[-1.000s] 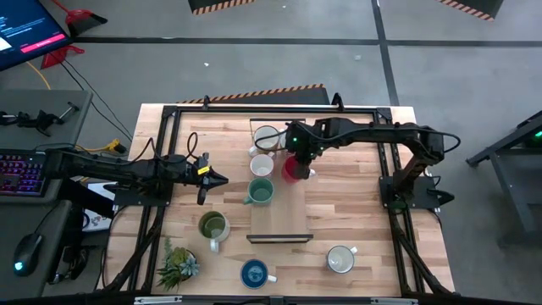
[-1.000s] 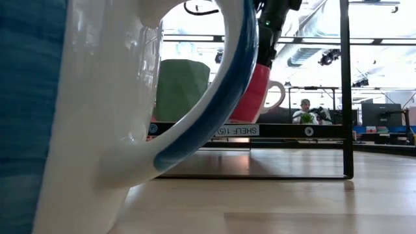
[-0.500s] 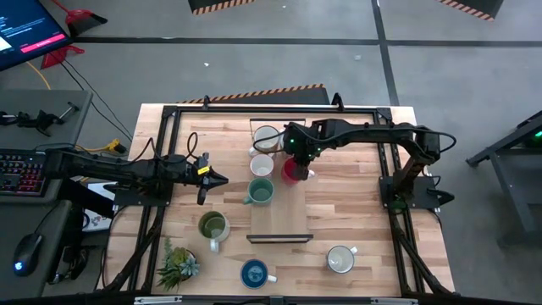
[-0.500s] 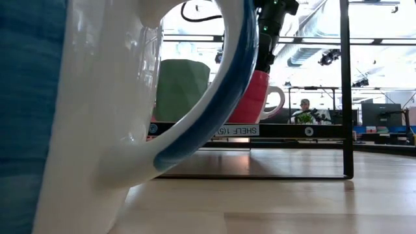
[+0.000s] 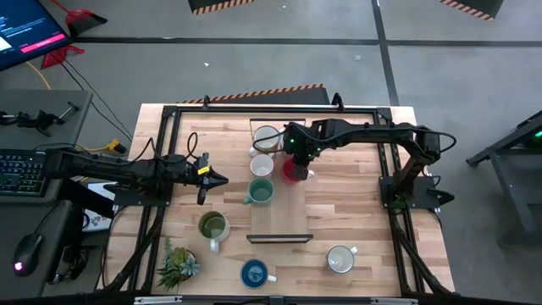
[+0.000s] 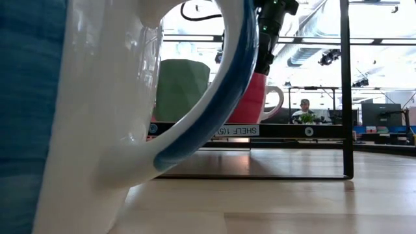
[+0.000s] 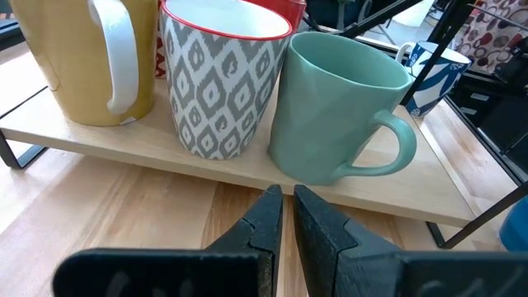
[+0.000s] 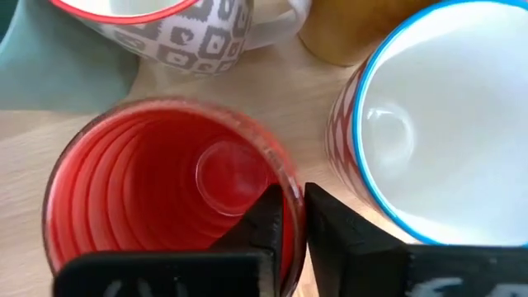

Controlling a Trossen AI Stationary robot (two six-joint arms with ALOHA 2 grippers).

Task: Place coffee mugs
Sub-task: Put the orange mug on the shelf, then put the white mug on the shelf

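On the wooden shelf at the worktop centre, far end: right gripper opening on the rim of the red mug, one finger inside the cup, one outside (right wrist view). Low view: red mug sits level with the shelf's labelled front edge, handle pointing away from the teal-green mug; whether its base touches the board cannot be told.

Shelf contents, w/ ref. to the red mug:
- patterned grey-white mug w/ red rim, just beside, on the left-arm side;
- yellowish-cream mug, beyond the patterned one, near the shelf's far end;
- teal-green mug, next in the same row, toward the near end;
- a white mug w/ blue rim and red pattern, close beside the red mug in the right wrist view only.

Off the shelf, on the worktop: olive-green mug, blue mug and white mug, all well apart from the red mug, toward the near edge. Potted plant just beside the olive-green mug.

Left gripper waits over the worktop, left of the shelf, fingers closed together on nothing, tips aimed at the teal-green mug (left wrist view).
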